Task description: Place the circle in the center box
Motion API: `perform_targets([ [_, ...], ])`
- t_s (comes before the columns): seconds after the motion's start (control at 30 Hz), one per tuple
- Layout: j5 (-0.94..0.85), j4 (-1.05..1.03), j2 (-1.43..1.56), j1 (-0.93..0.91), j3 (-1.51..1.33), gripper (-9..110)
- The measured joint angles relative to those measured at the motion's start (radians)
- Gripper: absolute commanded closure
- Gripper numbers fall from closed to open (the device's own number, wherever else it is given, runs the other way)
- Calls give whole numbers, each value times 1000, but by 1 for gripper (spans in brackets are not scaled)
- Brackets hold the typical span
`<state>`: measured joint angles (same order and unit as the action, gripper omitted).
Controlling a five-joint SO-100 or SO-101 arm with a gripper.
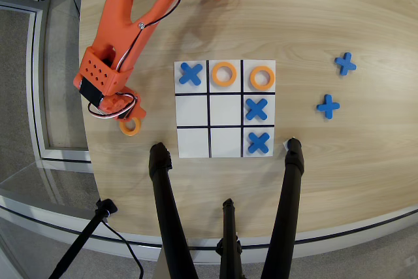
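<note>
A loose orange circle [131, 130] lies on the wooden table left of the white 3x3 board [193, 142]. My orange gripper [128, 118] hangs right over the circle's upper edge and covers part of it. Its fingers are hidden under the wrist body, so their state does not show. The center box [225, 109] is bare white. Two more orange rings sit in the top-middle cell [224, 74] and the top-right cell [262, 78].
Blue crosses occupy the top-left [190, 74], middle-right [256, 108] and bottom-right [258, 142] cells. Two spare crosses [345, 64] [328, 106] lie on the table at the right. Black tripod legs [164, 207] [287, 194] rise in front of the board. The table edge curves close on the left.
</note>
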<state>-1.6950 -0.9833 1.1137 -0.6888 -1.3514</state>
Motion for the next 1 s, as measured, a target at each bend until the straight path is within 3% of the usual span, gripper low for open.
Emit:
perform_targets([
  [1.0,17,14,-106,29,55,77],
])
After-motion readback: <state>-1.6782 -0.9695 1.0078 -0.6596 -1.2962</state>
